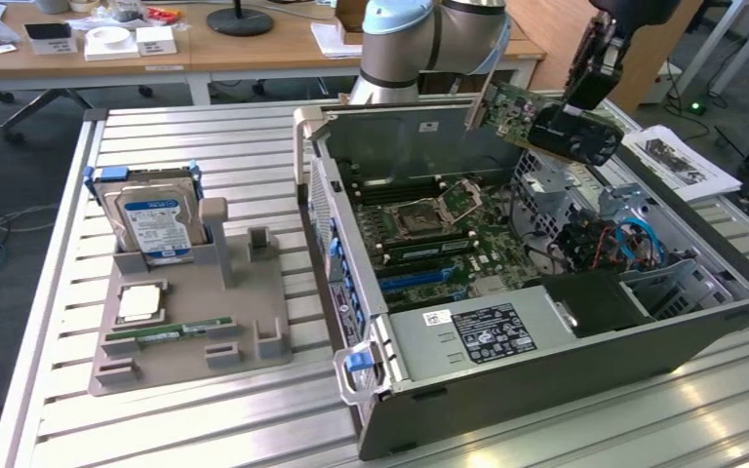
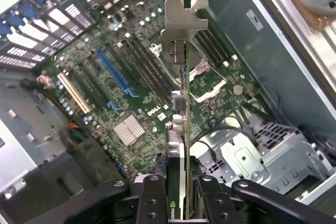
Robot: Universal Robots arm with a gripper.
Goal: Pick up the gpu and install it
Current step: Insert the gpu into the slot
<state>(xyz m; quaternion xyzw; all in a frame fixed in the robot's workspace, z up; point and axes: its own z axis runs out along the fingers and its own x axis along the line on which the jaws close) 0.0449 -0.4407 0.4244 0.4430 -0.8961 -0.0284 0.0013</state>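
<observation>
The end effector (image 1: 568, 115) is clenched on the gpu (image 1: 580, 141), which hangs in the air over the open case (image 1: 544, 390), toward its far corner on the exterior view's right. The card is tilted, w/ the green board facing the arm (image 1: 413, 39) and the dark shroud facing away. It is clear of the mobo (image 1: 440, 234) and sits in no slot.

In the wrist view the gpu (image 2: 181, 135) is seen edge-on. It is pinched between the two black fingers (image 2: 152, 198) of the end effector (image 2: 181, 195), one on each face. Its silver bracket (image 2: 184, 22) is at the far end from the grip, over the mobo (image 2: 136, 56). Under the card lie the CPU socket (image 2: 210, 82), a long blue slot (image 2: 113, 72), a white slot (image 2: 73, 93) beside that, and a small silver heatsink (image 2: 128, 129). The card's edge looks clearly askew to the blue slot and offset from it. The angle is hard to judge from here.

The case lies on its side on the slatted metal counter (image 1: 218, 429), w/ the PSU (image 1: 479, 336) at the near end, label up.

On the exterior view's left, apart from the case, a grey tray (image 1: 179, 366) sits on the counter. It holds:
- an HDD (image 1: 153, 224), upright in its holder at the far end
- a CPU (image 1: 140, 304), flat in the middle
- a RAM stick (image 1: 167, 333), lying nearer the front edge, just beside the CPU
</observation>
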